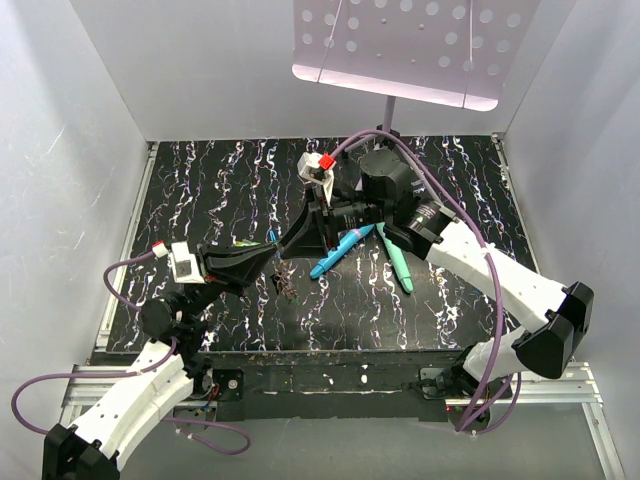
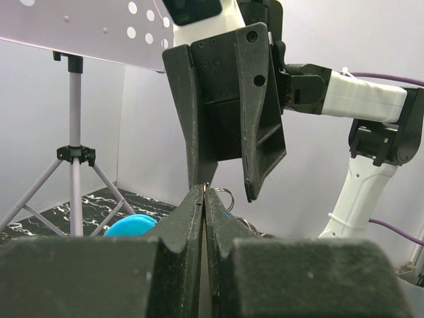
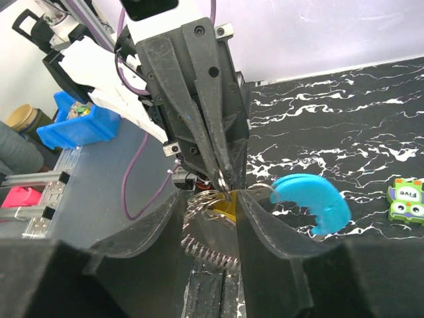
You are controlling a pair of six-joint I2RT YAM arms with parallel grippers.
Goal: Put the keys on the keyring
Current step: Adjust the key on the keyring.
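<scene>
Keyring [image 3: 306, 193] is located where the two grippers meet, its blue section beside the right gripper [image 3: 211, 200]. Left gripper [image 2: 206, 192] is fully closed, pinching a thin wire loop of the keyring. Right gripper jaws stand about a third open around tangled rings and a yellow key [image 3: 223, 209]; contact cannot be determined. Other keys [image 1: 288, 285] are too small to distinguish.

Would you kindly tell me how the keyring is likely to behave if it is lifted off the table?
Probably floppy: the keyring shows a coiled, chain-like grey length that should sag. Its rigid-looking blue curved section would likely keep its shape and swing. The thin wire loops may snag on whatever is nearby.
</scene>
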